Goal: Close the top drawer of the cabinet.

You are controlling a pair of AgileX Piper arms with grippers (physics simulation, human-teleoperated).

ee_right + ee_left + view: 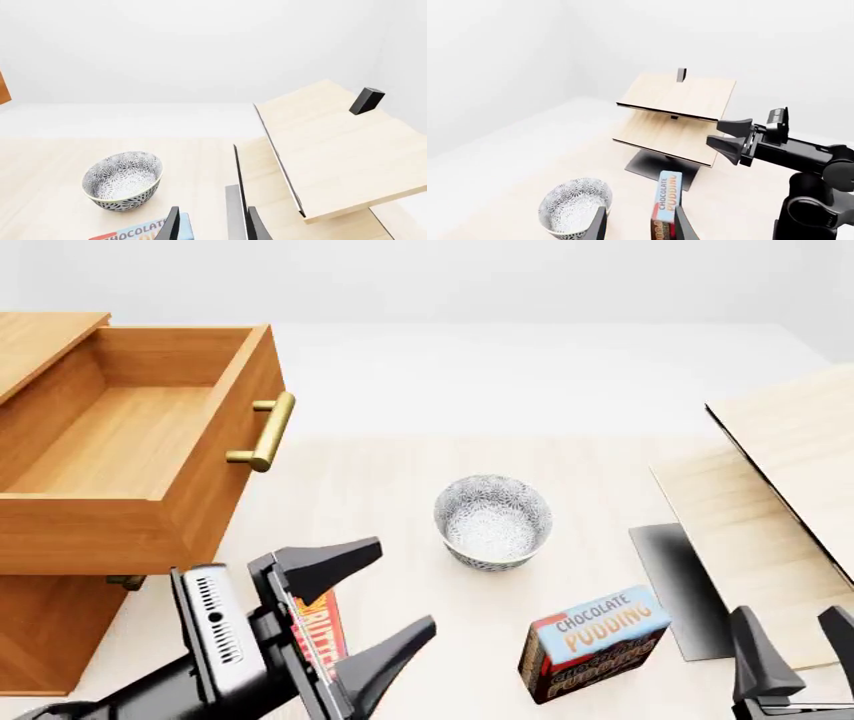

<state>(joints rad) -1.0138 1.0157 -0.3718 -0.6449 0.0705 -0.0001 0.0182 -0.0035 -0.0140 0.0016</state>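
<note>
Evidently nothing is done yet: the honey-brown wooden top drawer (127, 440) with its brass bar handle (266, 432) is standing fully pulled out of the cabinet (47, 635), up and ahead of the left gripper (358, 600), whose jaws are gaping wide and empty. The right gripper (798, 642) is idling far off, also spread.
</note>
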